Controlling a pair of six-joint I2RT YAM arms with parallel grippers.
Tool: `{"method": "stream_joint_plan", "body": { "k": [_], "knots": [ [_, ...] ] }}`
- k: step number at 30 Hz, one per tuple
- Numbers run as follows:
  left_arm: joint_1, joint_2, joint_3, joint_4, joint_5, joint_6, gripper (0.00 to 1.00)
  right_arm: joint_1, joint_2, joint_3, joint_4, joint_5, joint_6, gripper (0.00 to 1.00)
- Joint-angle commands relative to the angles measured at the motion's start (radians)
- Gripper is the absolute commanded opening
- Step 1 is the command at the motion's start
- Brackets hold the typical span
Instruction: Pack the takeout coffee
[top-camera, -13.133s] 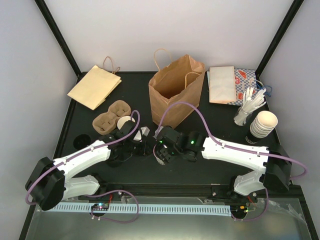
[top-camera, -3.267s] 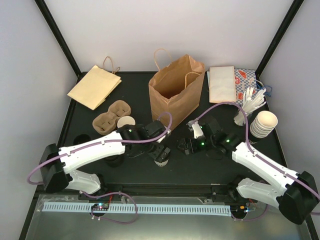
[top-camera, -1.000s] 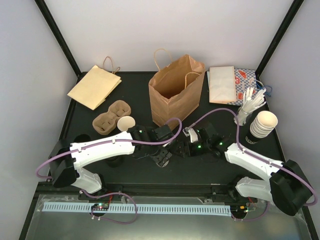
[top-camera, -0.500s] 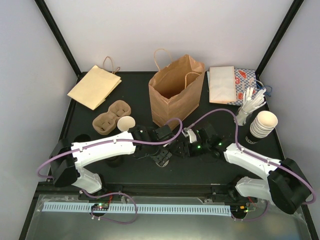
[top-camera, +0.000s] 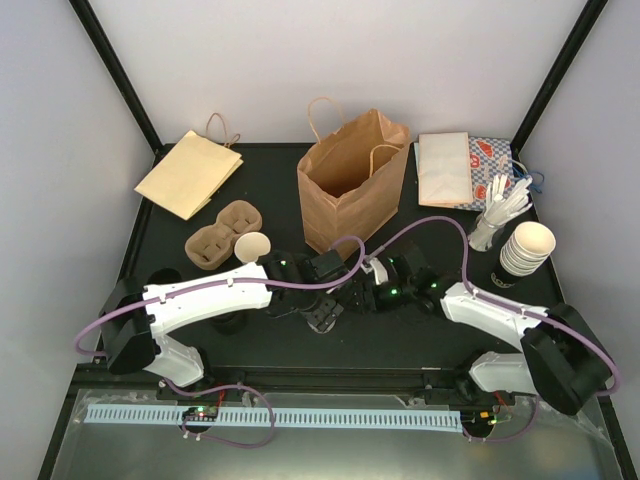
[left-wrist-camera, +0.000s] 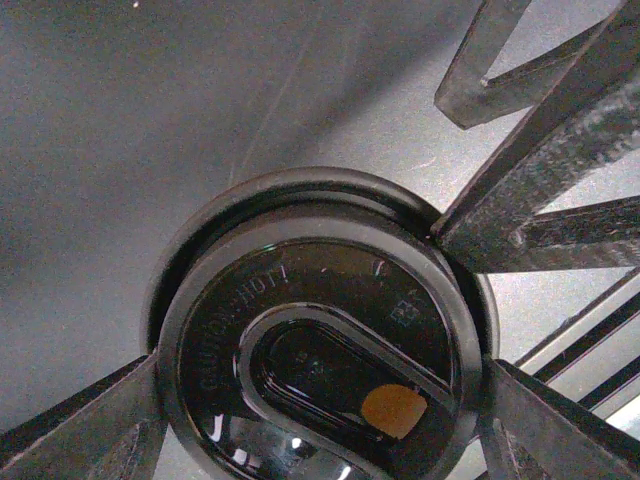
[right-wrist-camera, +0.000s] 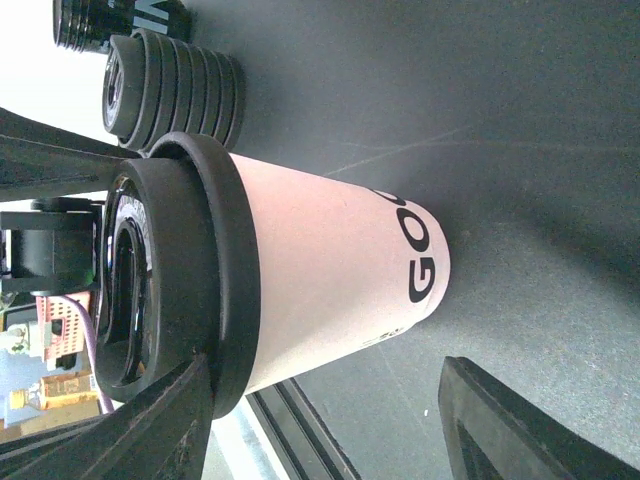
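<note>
Left jaws: the left gripper (left-wrist-camera: 320, 378) grasps the black lid (left-wrist-camera: 300, 290) from above, with one finger against each side of its rim.
Right jaws: the right gripper (right-wrist-camera: 325, 365) is released and its fingers stand well apart. One finger is level with the lid and the other is down near the table (top-camera: 265, 185). The left wrist view shows one finger meeting the lid rim.
Takeout coffee: the white cup (right-wrist-camera: 330, 270) stands upright on the table at its near centre, between the two grippers. It is just near of the standing paper bag (top-camera: 350, 190).
Lid: seated on the cup mouth. The raised text CAUTION HOT is legible on top.
Print: dark letters GO on the cup wall, low on the side.
Lid stack: black lids (right-wrist-camera: 175, 85) are piled on the table near the cup. Whether they touch it cannot be told.
Paper bag: open at the top, with its handles up.
Flat bag (top-camera: 188, 172): lies at the far left.
Cup carrier (top-camera: 222, 235): lies left of centre, with an open cream cup (top-camera: 252, 246) just beside it.
Cup stack (top-camera: 525, 250): stands at the right edge, near of the white cutlery (top-camera: 500, 212).
</note>
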Motion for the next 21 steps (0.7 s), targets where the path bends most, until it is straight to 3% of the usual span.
{"method": "stream_joint_plan", "body": {
  "k": [1, 8, 21],
  "knots": [
    [-0.005, 0.035, 0.004, -0.007, 0.011, -0.005, 0.84, -0.002, 0.050, -0.038, -0.003, 0.074, -0.003, 0.62],
    [-0.003, 0.032, -0.014, 0.001, 0.017, -0.008, 0.85, -0.003, 0.025, -0.063, -0.020, 0.138, 0.005, 0.59],
    [-0.003, 0.027, -0.019, 0.001, 0.017, -0.011, 0.85, -0.005, -0.011, 0.084, -0.102, 0.154, -0.036, 0.61]
  ]
}}
